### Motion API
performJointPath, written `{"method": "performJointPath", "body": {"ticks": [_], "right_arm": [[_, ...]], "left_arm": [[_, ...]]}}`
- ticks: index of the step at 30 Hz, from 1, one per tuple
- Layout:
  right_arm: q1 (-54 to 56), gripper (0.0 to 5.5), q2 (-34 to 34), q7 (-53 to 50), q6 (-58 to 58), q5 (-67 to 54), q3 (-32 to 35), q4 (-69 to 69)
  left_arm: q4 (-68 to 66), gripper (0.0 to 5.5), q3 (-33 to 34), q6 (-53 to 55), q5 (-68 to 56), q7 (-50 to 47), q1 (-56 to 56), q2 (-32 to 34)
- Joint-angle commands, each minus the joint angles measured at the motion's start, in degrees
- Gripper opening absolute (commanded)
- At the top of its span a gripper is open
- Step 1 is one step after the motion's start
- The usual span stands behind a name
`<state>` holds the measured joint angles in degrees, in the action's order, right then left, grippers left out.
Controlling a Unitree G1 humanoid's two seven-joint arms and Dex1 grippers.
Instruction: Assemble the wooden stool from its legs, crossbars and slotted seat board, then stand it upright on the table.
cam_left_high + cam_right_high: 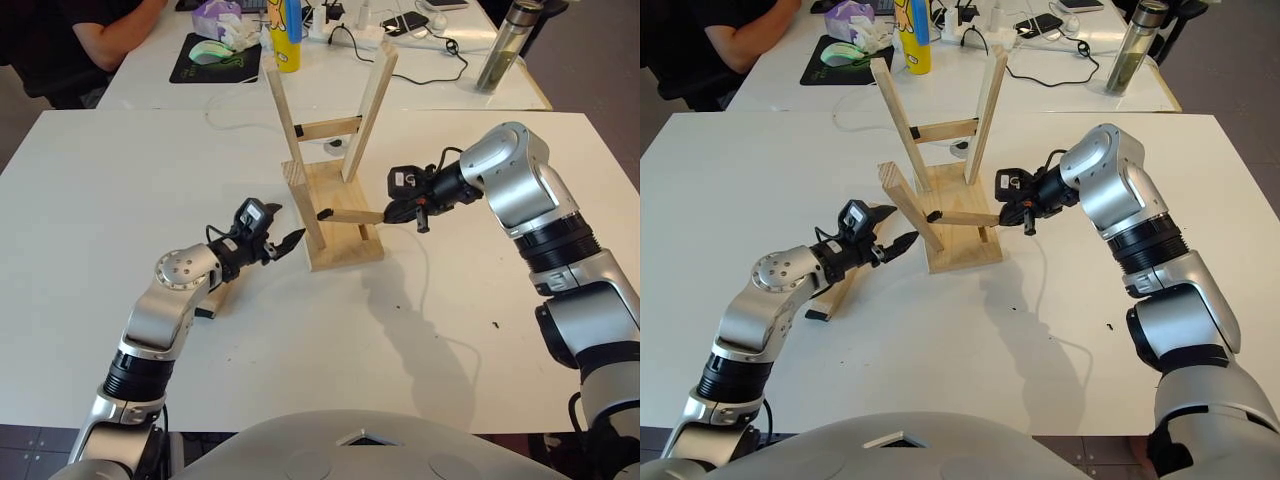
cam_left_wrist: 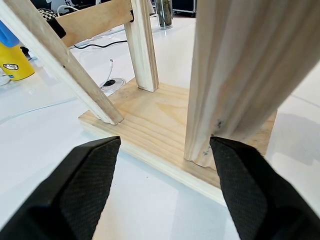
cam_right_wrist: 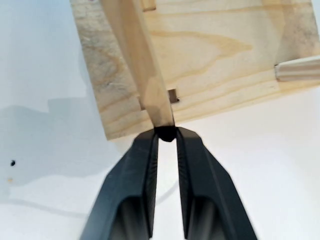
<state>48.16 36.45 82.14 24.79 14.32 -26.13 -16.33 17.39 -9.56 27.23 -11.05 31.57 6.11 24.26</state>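
The slotted seat board [image 1: 345,250] lies flat on the white table. Two legs [image 1: 369,110] rise from its far side, joined by a crossbar [image 1: 330,128]. A third leg [image 1: 908,205] leans at the near left corner. My right gripper [image 1: 388,214] is shut on the end of a second crossbar [image 1: 350,215], whose other end meets that third leg. In the right wrist view this crossbar [image 3: 140,65] runs above the board [image 3: 210,50] and a slot [image 3: 172,95]. My left gripper [image 1: 288,243] is open just left of the third leg; the leg [image 2: 235,75] stands ahead of its right finger.
One loose wooden piece [image 1: 835,295] lies under my left forearm. On the desk behind stand a yellow bottle [image 1: 287,35] and a metal flask [image 1: 505,40], with cables and a mouse pad [image 1: 215,58]. A round cable port [image 1: 335,147] sits behind the stool.
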Motion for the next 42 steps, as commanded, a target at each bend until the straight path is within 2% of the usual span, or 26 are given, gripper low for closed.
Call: {"method": "performJointPath", "body": {"ticks": [1,17,42], "right_arm": [[4.43,0.40,-0.07,0.31,-0.73,0.94,-1.22,-1.39],[10.19,0.40,-0.69,4.94,-5.74,4.46,-6.32,-6.15],[11.66,0.40,-3.23,4.91,-3.30,5.06,-5.83,-3.62]], "left_arm": [[1.22,3.35,0.39,0.32,0.51,-1.42,-1.50,-0.55],[3.60,3.35,1.04,-0.25,1.37,-7.46,-4.72,-4.17],[5.70,3.35,1.74,0.64,1.79,-9.35,-3.98,-5.87]]}}
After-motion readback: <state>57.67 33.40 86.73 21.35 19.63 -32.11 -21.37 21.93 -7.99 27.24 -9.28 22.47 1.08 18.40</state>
